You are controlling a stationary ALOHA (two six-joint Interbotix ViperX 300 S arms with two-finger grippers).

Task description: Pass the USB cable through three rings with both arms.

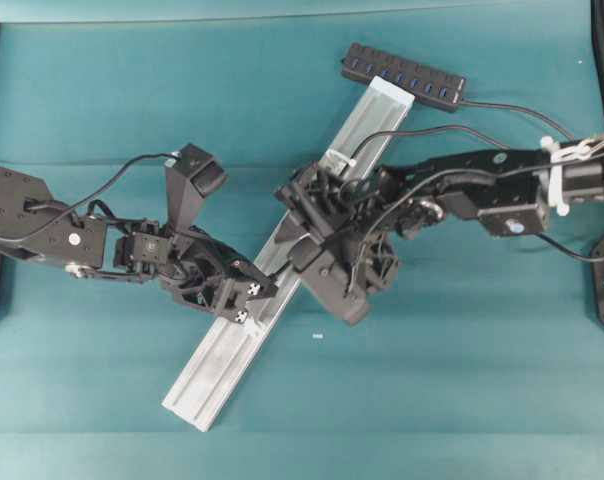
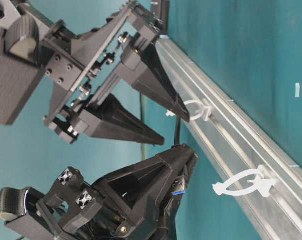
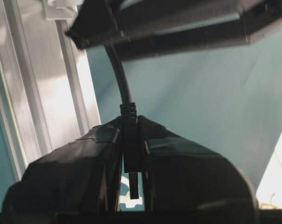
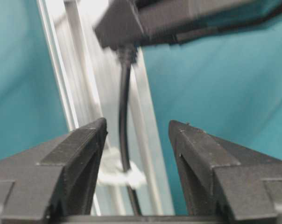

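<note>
The left pincer is clamped on the USB cable's plug beside the rail; the right pincer gapes wide, empty, straddling the cable at a ring.

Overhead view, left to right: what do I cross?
Left gripper → rail → right gripper → hub.

The left end effector grips the plug of the USB cable, beside the silver rail on the teal counter.
</note>
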